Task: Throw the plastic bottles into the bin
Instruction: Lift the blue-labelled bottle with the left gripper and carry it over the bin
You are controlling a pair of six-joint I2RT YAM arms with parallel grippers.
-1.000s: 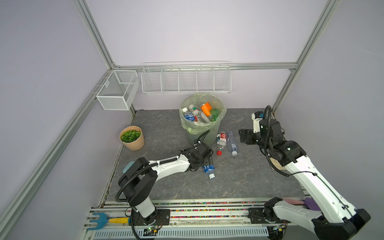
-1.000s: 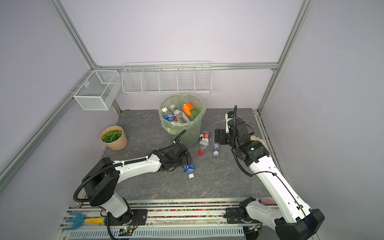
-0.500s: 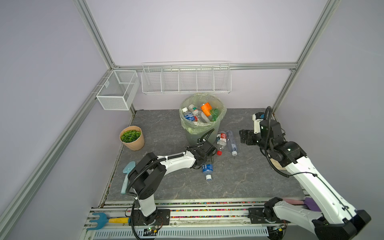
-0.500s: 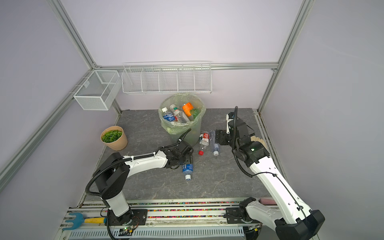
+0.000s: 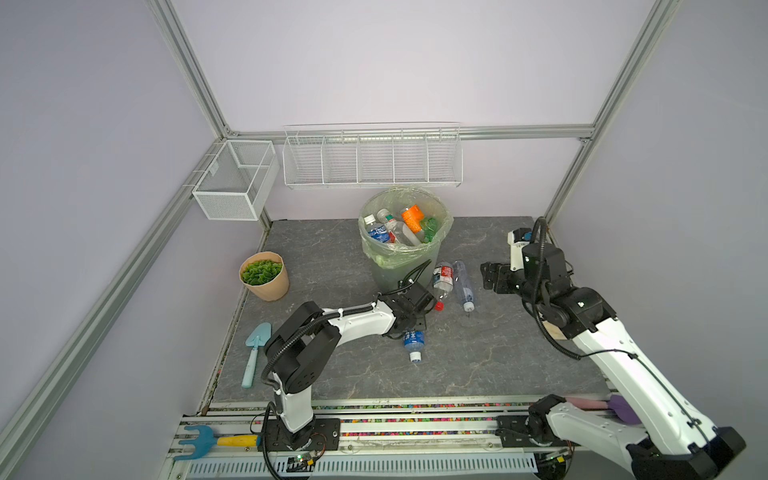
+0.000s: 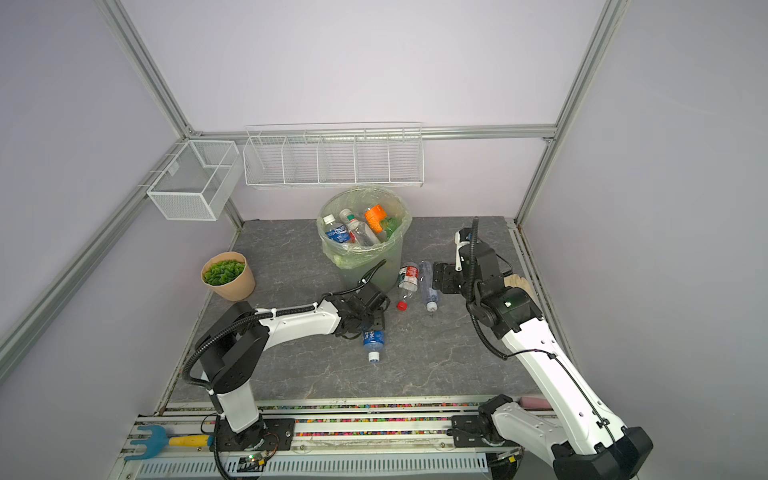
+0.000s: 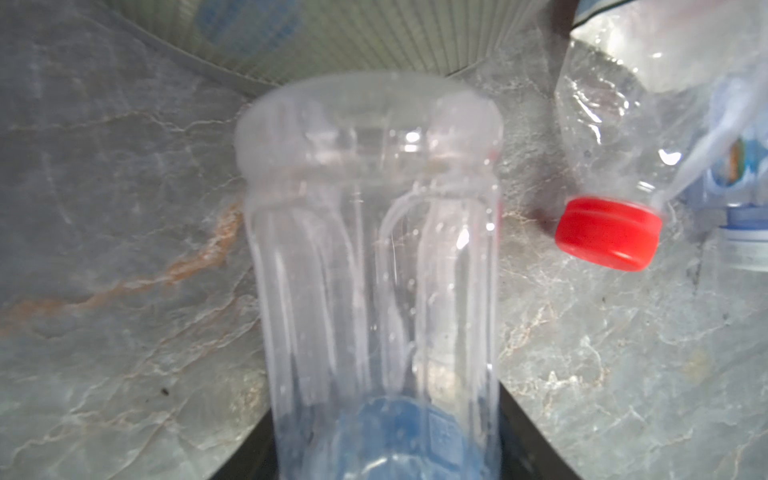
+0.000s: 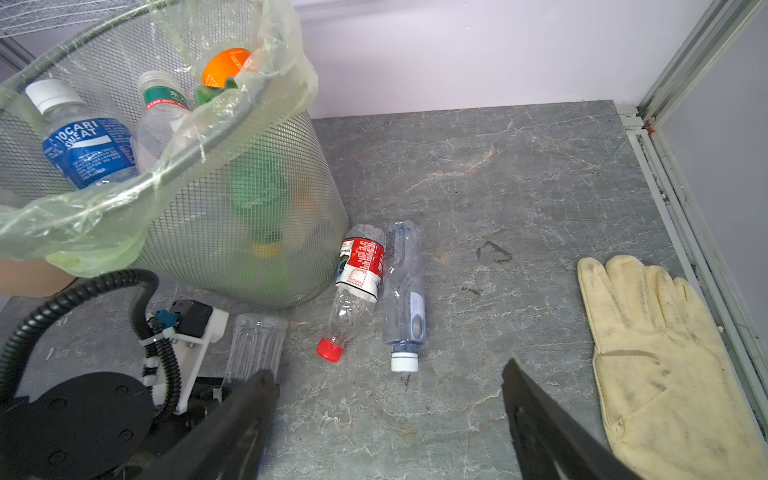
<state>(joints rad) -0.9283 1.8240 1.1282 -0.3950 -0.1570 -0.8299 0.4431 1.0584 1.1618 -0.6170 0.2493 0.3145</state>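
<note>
Beside the bin (image 5: 390, 270), a bottle (image 5: 414, 341) was found within the left gripper (image 5: 409, 322), grip unconfirmed. The right gripper (image 5: 489, 277) was found open. Slippage on lifting was judged possible.

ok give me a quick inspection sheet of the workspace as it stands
surface: grey marbled tabletop, no spills seen
job's things: bin holds several bottles; three lie on the tabletop: red-label bottle and clear bottle beside the bin, blue-label bottle nearer the front
clutter: plant pot, trowel, cream glove, hand rake on the front rail
grippers: left gripper straddles the blue-label bottle, grip unconfirmed; right gripper open, holding nothing
cables: left arm's black hose loops up by the bin wall
surroundings: small wire basket and long wire rack hung above the tabletop
</note>
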